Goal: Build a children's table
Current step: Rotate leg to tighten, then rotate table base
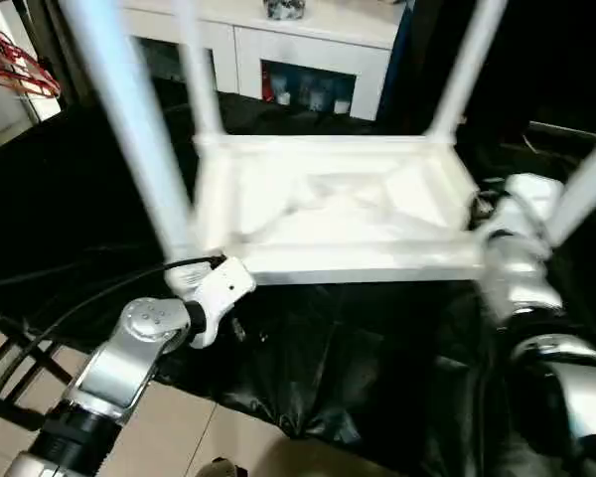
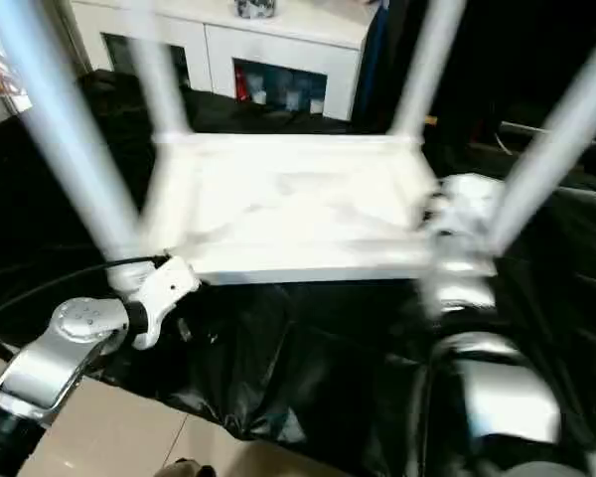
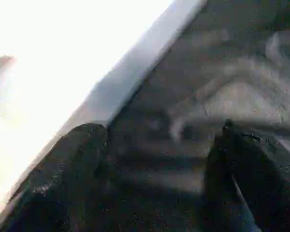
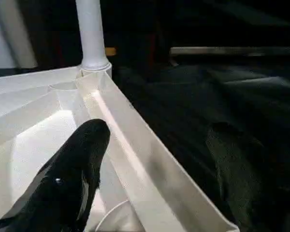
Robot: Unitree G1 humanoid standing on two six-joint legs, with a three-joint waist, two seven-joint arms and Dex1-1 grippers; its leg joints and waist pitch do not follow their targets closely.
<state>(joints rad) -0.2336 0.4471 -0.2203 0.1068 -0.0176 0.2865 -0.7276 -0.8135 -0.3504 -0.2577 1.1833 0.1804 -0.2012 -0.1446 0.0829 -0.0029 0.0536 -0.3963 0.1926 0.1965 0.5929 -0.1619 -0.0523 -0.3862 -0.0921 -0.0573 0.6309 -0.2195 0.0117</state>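
Left gripper point(image 3: 159, 159) at lower left of the head view sits just under the near-left corner of the small white plastic children's table point(image 1: 338, 214), black fingers point(image 3: 72, 169) apart, nothing between them; looks freshly clear of the edge. Right gripper point(image 4: 154, 169) straddles the table's right rim point(image 4: 145, 159), one finger inside the ribbed underside, one outside, spread and not pinching; I'd guess positioned to steady or flip. Table lies upside down mid-frame, all four white tubular legs point(image 1: 129, 119) seated in corner sockets, pointing up. Underneath: crumpled black plastic sheet point(image 1: 328, 358) over beige floor tiles point(image 1: 179, 437). Far back, top of frame: white cabinet with glass doors point(image 1: 308, 50).
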